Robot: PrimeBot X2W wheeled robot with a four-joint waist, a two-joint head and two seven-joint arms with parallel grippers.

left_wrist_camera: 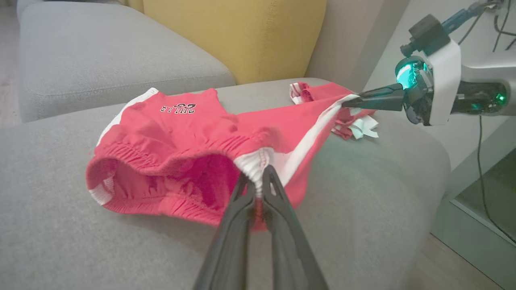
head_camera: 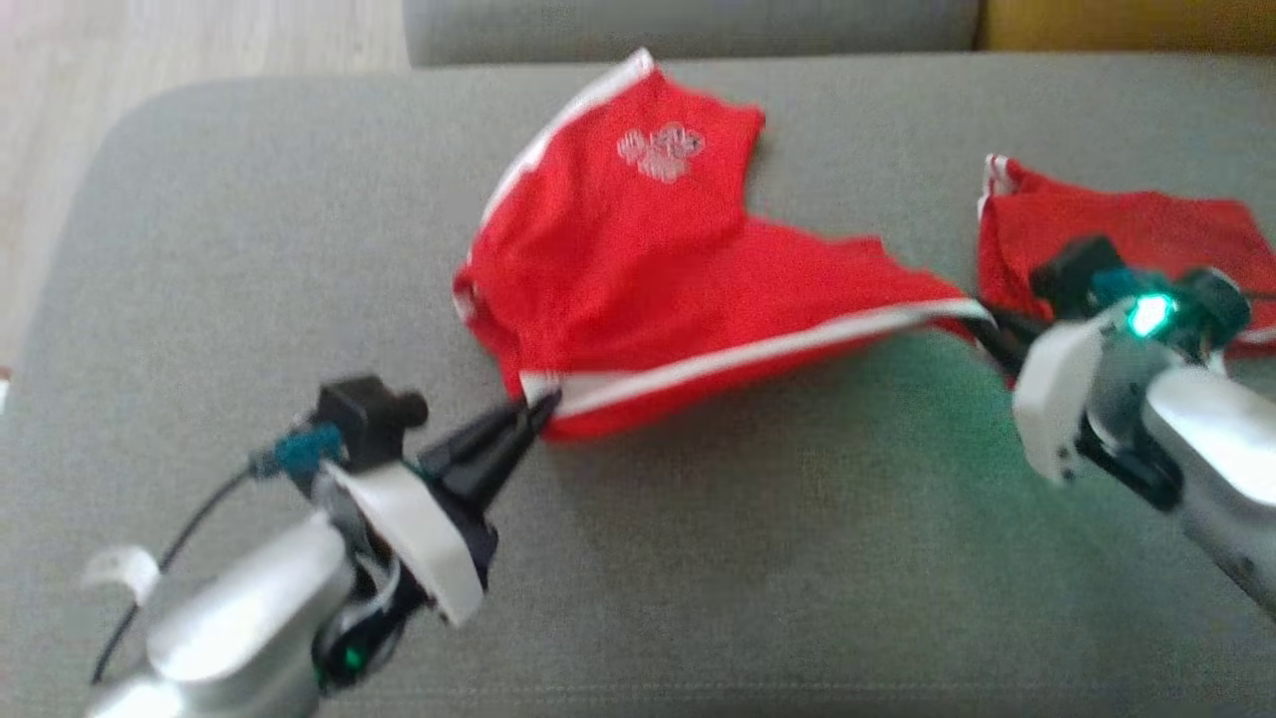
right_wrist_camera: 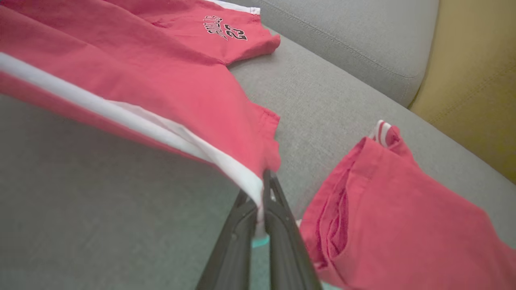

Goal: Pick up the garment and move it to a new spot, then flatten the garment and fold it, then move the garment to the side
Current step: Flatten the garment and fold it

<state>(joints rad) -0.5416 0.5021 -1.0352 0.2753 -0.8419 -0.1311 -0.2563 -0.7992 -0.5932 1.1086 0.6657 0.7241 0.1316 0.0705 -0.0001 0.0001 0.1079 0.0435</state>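
I have both grippers pinched on the red shorts (head_camera: 648, 259), centre-top of the head view. Left gripper (head_camera: 536, 407) clamps the waistband corner at the white stripe, lower centre. Right gripper (head_camera: 985, 324) clamps the stripe's hem end, mid right. The stripe edge is taut between them, raised off the grey seat cushion (head_camera: 249, 299). A second red garment (head_camera: 1126, 234) lies just behind the right gripper. There's bare cushion along the bottom and left. The cushion edge rounds off at upper left, with floor (head_camera: 150, 40) beyond.
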